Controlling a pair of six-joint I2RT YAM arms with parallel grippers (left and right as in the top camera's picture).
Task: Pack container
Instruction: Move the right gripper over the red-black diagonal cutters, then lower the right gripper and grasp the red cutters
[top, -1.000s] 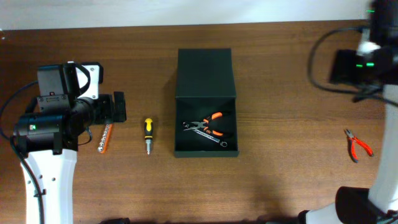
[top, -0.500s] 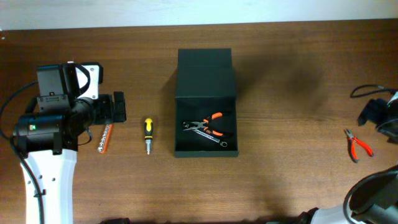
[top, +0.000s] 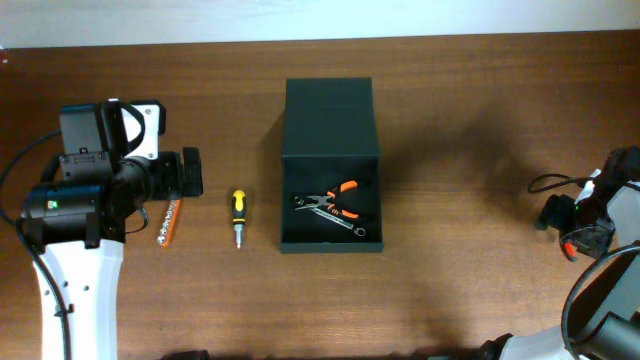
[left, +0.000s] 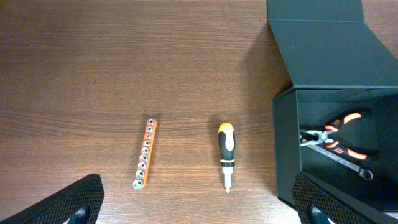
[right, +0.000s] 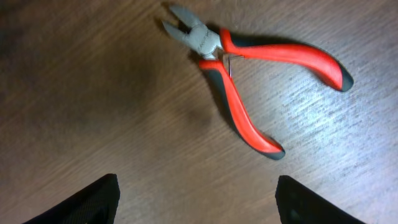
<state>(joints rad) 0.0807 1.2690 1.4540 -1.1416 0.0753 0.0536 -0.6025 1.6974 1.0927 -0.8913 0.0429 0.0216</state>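
Since the earlier frames the right arm has swung from the far right corner down to the table's (top: 460, 290) right edge, where the right gripper (right: 196, 190) hangs with fingers spread apart above the red-handled cutters (right: 249, 74), not touching them. Left arm and tools are unchanged. The container (top: 330, 120) sits at the table's centre, its long axis running far to near, flap lid laid back toward the far edge and the open compartment facing up on the near side, with orange-handled pliers (top: 338, 200) and a wrench (top: 350, 226) inside. To its left lie a screwdriver (left: 226, 152) and a socket rail (left: 145, 154), below the left gripper (left: 199, 202), whose fingers are also wide apart.
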